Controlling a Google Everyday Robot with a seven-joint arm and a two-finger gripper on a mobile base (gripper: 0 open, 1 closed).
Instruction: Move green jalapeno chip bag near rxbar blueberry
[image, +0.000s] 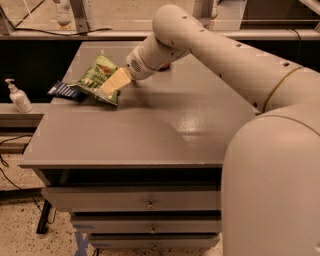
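Single view: table (150, 135) is seen from above, close, past the arm (225, 55); gripper (109, 88) is framed upper left.

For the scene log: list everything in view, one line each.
green jalapeno chip bag: one, green, back left of the table, tilted.
rxbar blueberry: one, dark blue, at the table's left edge, beside the bag's left end.
pump bottle: one, white, on the ledge left of the table.
table: one, grey, centre, with drawers beneath.
arm: one, off-white, reaching in from the right.
gripper: one, tan fingers open at the bag's right side.
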